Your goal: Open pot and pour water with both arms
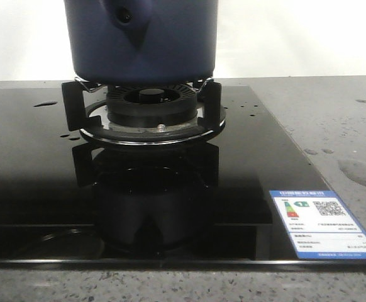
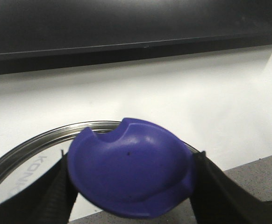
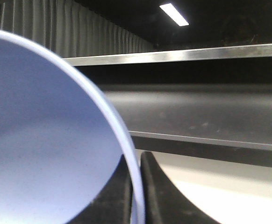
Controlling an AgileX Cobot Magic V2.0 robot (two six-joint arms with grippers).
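Observation:
The dark navy pot (image 1: pixel 142 38) stands on the gas burner (image 1: pixel 142 107) in the front view, its side stub with a round hole (image 1: pixel 125 16) facing me; its top is cut off. Neither gripper shows there. In the left wrist view my left gripper (image 2: pixel 131 158) is shut on the blue knob (image 2: pixel 131 172) of a glass lid with a steel rim (image 2: pixel 28 144), held clear of the pot. In the right wrist view my right gripper (image 3: pixel 136 161) is shut on the rim of a periwinkle bowl (image 3: pixel 42 140). Water drops (image 1: pixel 44 103) lie on the cooktop and a puddle (image 1: pixel 361 171) on the counter.
The black glass cooktop (image 1: pixel 32 163) carries a blue-and-white label (image 1: pixel 324 223) at its front right corner. Grey speckled countertop (image 1: pixel 334 113) lies to the right and along the front edge. A white wall stands behind the stove.

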